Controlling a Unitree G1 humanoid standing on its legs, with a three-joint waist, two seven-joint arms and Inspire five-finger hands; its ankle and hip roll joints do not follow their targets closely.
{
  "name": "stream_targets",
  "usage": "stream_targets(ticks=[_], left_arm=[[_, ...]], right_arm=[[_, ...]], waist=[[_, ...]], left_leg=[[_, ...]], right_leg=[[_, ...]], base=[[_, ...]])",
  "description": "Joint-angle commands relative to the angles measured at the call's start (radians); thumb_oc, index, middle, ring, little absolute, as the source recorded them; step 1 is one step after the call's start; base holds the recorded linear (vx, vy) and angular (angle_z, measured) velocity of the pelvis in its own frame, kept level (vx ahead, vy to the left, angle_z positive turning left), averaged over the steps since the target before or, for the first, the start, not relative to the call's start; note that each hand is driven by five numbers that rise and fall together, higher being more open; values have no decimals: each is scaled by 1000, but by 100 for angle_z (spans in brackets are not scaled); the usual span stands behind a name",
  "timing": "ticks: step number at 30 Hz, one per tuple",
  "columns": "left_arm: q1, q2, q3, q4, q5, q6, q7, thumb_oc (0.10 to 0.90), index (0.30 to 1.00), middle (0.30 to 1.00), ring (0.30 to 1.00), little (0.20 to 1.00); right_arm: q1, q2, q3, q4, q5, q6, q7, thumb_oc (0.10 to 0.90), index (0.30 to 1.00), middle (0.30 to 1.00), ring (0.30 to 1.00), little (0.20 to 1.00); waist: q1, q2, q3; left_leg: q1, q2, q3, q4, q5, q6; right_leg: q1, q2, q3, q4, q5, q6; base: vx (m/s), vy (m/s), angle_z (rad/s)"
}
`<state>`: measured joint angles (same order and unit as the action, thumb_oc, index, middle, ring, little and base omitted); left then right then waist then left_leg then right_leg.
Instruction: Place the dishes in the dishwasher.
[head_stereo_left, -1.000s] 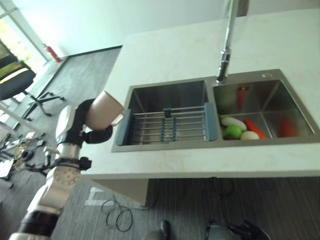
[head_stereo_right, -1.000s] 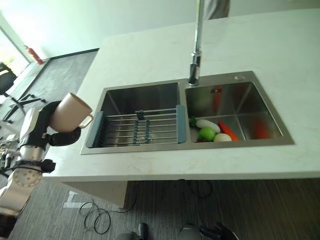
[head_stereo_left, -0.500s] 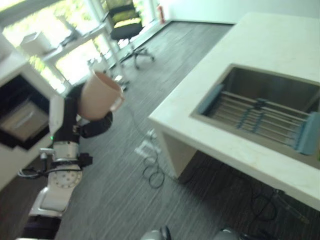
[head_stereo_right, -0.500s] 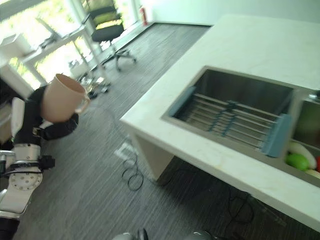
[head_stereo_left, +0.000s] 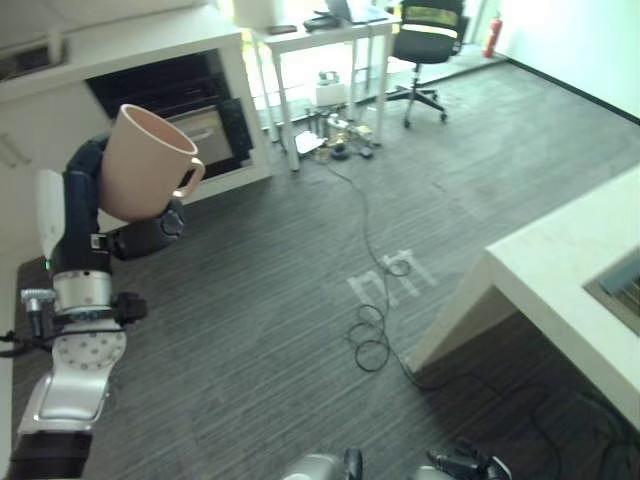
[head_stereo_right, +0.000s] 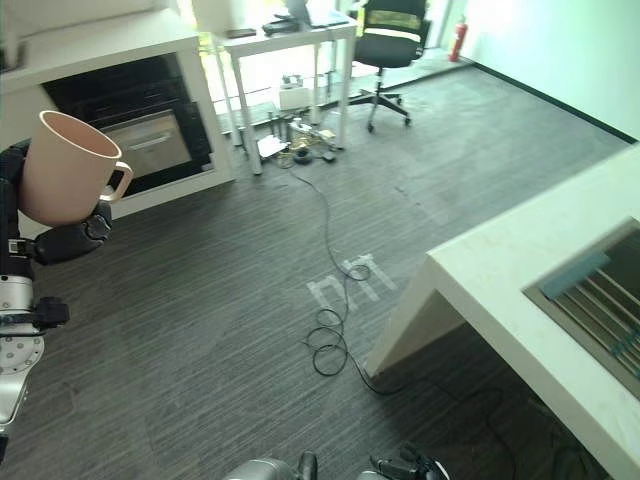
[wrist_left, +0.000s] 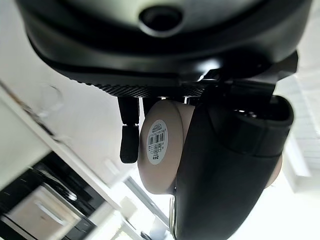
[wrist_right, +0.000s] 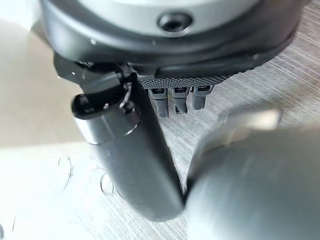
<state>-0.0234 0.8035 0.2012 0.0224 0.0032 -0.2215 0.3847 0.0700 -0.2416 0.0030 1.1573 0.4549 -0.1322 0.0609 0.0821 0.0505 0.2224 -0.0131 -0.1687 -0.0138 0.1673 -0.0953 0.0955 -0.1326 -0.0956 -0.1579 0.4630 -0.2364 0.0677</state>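
A beige mug (head_stereo_left: 145, 165) with a handle is held upright and high at the left, with my left hand (head_stereo_left: 82, 195) shut round its body. In the left wrist view the mug's labelled base (wrist_left: 159, 145) sits between the thumb (wrist_left: 225, 175) and the fingers (wrist_left: 128, 142). Beyond the mug, a dark built-in appliance (head_stereo_left: 195, 105) gapes in a white cabinet. My right hand (wrist_right: 130, 155) hangs over the carpet, relaxed and holding nothing.
The white counter (head_stereo_left: 560, 270) with the sink's corner juts in at the right. A white desk (head_stereo_left: 320, 35) and an office chair (head_stereo_left: 430, 30) stand at the back. A black cable (head_stereo_left: 375, 335) lies coiled on the grey carpet.
The camera has swung left, from the sink and counter to the floor and the cabinet. The mug stays in my left hand, now more upright.
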Motion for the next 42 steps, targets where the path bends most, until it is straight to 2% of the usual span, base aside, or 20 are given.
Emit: stream_targets(ticks=[1,4,8,9,11,13,14,15,17,20,23,25,27,30,32,33,35,37,40,42], left_arm=[[-89,12,53,-98,5,-112,24,400,300,300,300,300],[-107,-7,26,-96,-3,-105,4,400,300,300,300,300],[-117,-74,-15,-83,-19,-124,-1,400,300,300,300,300],[-115,-94,-31,-89,-15,-132,2,400,300,300,300,300],[-122,-109,-47,-98,-3,-128,-1,400,300,300,300,300],[-143,-116,-63,-99,-10,-121,-27,400,300,300,300,300],[-152,-119,-67,-100,-14,-119,-43,400,300,300,300,300],[-166,-121,-74,-97,-16,-124,-57,400,300,300,300,300],[-173,-118,-83,-95,-22,-126,-55,400,300,300,300,300],[-160,-128,-85,-95,-17,-137,-50,400,300,300,300,300],[-139,-152,-65,-90,5,-163,-60,400,300,300,300,300],[-129,-172,-51,-86,17,-187,-68,400,300,300,300,300],[-117,-188,-31,-83,29,-218,-76,400,300,300,300,300],[-111,-189,-24,-92,39,-228,-97,400,300,300,300,300],[-118,-188,-27,-101,45,-228,-116,400,300,300,300,300],[-127,-183,-35,-108,46,-222,-117,400,300,300,300,300],[-144,-174,-51,-113,58,-207,-105,400,300,300,300,300],[-153,-155,-62,-110,68,-184,-79,400,300,300,300,300],[-148,-138,-73,-109,74,-181,-41,400,300,300,300,300],[-152,-135,-76,-115,77,-179,-30,400,300,300,300,300]], right_arm=[[-50,-61,3,6,0,-18,25,800,900,900,900,900],[-55,-63,11,29,-19,-2,29,800,900,900,900,900],[-52,-60,10,74,11,5,48,800,900,900,900,900],[-53,-63,10,74,4,-2,48,800,900,900,900,900],[-56,-68,11,68,24,-6,50,800,900,900,900,900],[-59,-83,15,60,13,-23,71,800,900,900,900,900],[-62,-86,16,62,0,-33,72,800,900,900,900,900],[-71,-89,16,74,8,-43,75,800,900,900,900,900],[-81,-93,16,79,11,-39,73,800,900,900,900,900],[-90,-100,22,82,8,-18,57,800,900,900,900,900],[-87,-109,20,95,5,-3,56,800,900,900,900,900],[-79,-111,14,98,-2,7,51,800,900,900,900,900],[-68,-109,-1,104,-6,18,36,800,900,900,900,900],[-53,-91,-28,111,24,10,45,800,900,900,900,900],[-42,-70,-35,98,16,-1,38,800,900,900,900,900],[-35,-54,-35,83,24,-9,28,800,900,900,900,900],[-25,-35,-35,53,34,-17,26,800,900,900,900,900],[-18,-25,-15,22,5,-33,32,800,900,900,900,900],[-24,-35,10,5,-7,-41,45,800,900,900,900,900],[-27,-44,11,7,11,-39,46,800,900,900,900,900]], waist=[[-69,-15,-6],[-90,-19,5],[-86,-23,3],[-85,-27,3],[-79,-36,13],[-76,-40,34],[-72,-44,40],[-67,-46,43],[-61,-45,45],[-29,-26,55],[-7,-22,62],[-3,-24,62],[-7,-10,45],[-5,-12,28],[-12,-10,19],[-27,0,18],[-47,12,25],[-59,31,31],[-82,28,38],[-100,10,42]], left_leg=[[0,78,18,133,-218,-15],[14,62,-4,133,-238,-4],[60,51,-32,133,-224,-9],[89,50,-17,133,-206,-23],[109,59,22,185,-104,-65],[-24,76,83,445,-11,-128],[-75,87,103,486,-11,-128],[-141,111,121,445,-30,-111],[-155,132,133,324,-15,-109],[-208,170,90,133,51,-144],[-292,221,30,133,71,-171],[-311,236,29,133,83,-177],[-280,234,34,133,61,-174],[-230,186,0,133,22,-145],[-205,164,-7,133,-3,-121],[-176,148,-20,133,-27,-92],[-135,129,-16,133,-62,-46],[-88,128,0,133,-92,-23],[-53,117,8,133,-121,-13],[-27,98,-13,133,-154,-13]], right_leg=[[4,-6,-29,-163,97,52],[-68,23,-5,-163,145,63],[-37,40,2,-163,120,26],[-13,34,3,-163,104,11],[22,16,-10,-163,82,-9],[65,-1,-26,-163,63,-36],[75,-8,-26,-163,58,-39],[85,-8,-8,-163,45,-39],[100,-4,10,-163,24,-37],[149,16,35,-163,-21,-27],[180,27,67,-163,-48,-25],[194,21,72,-163,-56,-24],[215,12,69,-163,-66,-12],[266,0,79,-163,-73,-3],[306,1,68,-163,-41,4],[305,2,57,-99,51,30],[201,-12,31,150,154,72],[78,-47,-8,349,216,76],[-8,-4,-25,240,171,61],[-25,-5,-19,-16,167,51]], base=[[238,-45,0],[245,-108,42],[343,-135,49],[324,-77,36],[238,-70,23],[234,-64,32],[319,7,55],[319,85,46],[311,147,15],[374,222,-15],[350,238,-45],[329,244,-80],[461,371,-79],[378,283,-10],[355,262,9],[311,302,17],[238,276,22],[263,231,22],[306,-24,-38],[388,-229,-22]])
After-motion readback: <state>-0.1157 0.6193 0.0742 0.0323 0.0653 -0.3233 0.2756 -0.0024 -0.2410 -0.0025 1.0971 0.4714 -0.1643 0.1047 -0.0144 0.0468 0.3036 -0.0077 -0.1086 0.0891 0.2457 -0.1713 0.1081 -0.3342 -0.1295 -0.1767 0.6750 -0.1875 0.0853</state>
